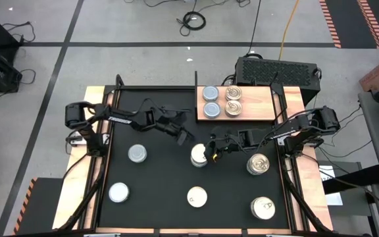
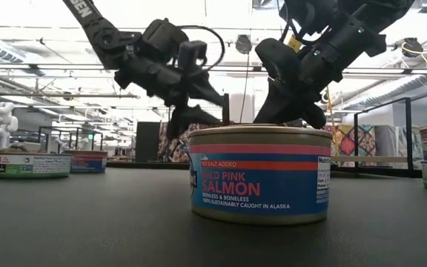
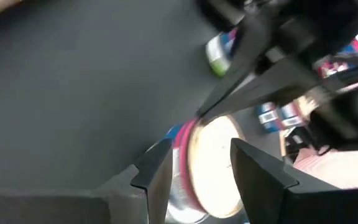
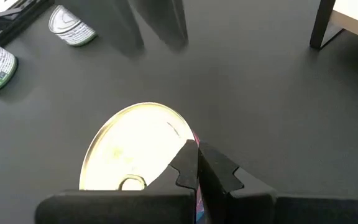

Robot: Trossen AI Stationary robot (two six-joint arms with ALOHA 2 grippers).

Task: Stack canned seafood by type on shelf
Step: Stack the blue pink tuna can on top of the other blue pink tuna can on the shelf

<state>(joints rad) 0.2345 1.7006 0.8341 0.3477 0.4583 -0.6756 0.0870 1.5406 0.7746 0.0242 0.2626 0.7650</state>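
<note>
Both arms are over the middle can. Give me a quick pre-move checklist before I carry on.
1. Left pincer open, fingers still short of the middle can: ok.
2. Right pincer shut, at that can's rim: ok.
3. Can gripped by either pincer: cannot tell.
4. Arms apart from each other: cannot tell, they crowd close in the low view.
5. Shelf sorted, two silver tops beside two gold: ok.
6. Free shelf space on the right: ok.
</note>
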